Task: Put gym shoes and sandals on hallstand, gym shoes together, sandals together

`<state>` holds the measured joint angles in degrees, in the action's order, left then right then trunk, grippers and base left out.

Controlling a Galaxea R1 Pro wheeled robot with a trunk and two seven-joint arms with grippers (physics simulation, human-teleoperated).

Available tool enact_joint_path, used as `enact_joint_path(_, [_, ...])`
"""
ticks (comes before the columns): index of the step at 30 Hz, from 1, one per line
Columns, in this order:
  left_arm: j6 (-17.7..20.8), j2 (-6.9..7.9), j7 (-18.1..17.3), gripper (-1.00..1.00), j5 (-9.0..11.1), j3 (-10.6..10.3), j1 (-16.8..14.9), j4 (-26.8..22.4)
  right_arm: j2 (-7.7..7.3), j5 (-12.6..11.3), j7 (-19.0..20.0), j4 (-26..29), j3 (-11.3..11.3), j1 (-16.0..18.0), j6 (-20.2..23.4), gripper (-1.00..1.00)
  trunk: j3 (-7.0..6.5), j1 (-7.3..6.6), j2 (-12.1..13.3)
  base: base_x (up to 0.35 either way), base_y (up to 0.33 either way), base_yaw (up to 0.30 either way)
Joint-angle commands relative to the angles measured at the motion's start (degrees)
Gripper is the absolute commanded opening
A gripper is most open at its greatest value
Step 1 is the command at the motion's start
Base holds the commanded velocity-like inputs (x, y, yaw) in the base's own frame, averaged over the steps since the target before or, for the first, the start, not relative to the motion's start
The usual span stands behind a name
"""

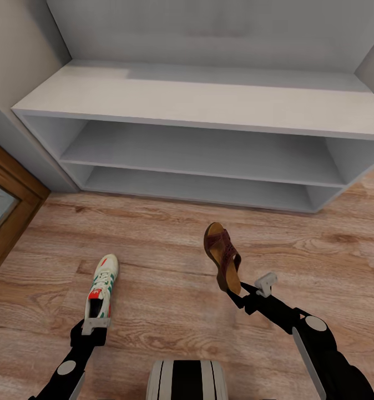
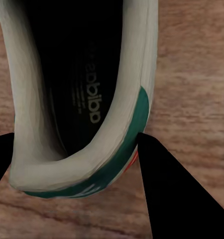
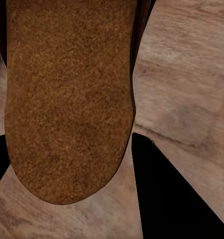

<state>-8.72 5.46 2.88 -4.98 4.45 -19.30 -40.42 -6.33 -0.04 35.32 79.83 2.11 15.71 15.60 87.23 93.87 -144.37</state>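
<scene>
One gym shoe [image 1: 102, 286], white with green stripes and red-orange patches, points toe-first toward the hallstand [image 1: 198, 103]. My left gripper [image 1: 96, 329] is shut on its heel. In the left wrist view the shoe's heel cup [image 2: 77, 124] sits between the dark fingers [image 2: 169, 194] over the corridor floor [image 2: 196, 74]. One reddish-brown sandal [image 1: 223, 258] hangs tilted on its side above the floor [image 1: 153, 239], my right gripper [image 1: 248, 293] shut on its heel end. Its tan sole [image 3: 67, 99] faces the right wrist camera. The hallstand's flat top and both open shelves are bare.
A dark wood-framed glass panel [image 1: 4, 208] stands at the left beside the hallstand. A wall closes in on the left end of the hallstand. My base [image 1: 187, 380] shows at the lower edge, with wood floor between it and the rack.
</scene>
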Motion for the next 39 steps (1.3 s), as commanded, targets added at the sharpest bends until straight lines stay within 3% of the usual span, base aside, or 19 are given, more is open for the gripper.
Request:
enact_joint_path(1, [-0.16,-0.01,0.20,-1.00,-0.65,0.03,0.00,0.00,0.01,-0.13,0.27,0.06,0.09,0.02,0.58,-1.00,-0.20,-0.03,0.00,0.000,0.000,0.000])
enact_joint_path(26, [0.77,0.08,-0.06,-1.00,-0.46,0.46,0.45,-2.67,0.00,0.08,0.27,0.06,-0.11,0.02,0.50,-1.00,-5.74,-0.68,0.34,0.000,0.000,0.000])
enact_joint_path(39, [1.07,0.08,-0.06,-1.00,-0.13,0.56,0.40,-2.08,-0.99,0.38,0.19,-0.27,-0.09,0.02,0.37,-1.00,-8.62,-1.01,0.51,0.000,0.000,0.000])
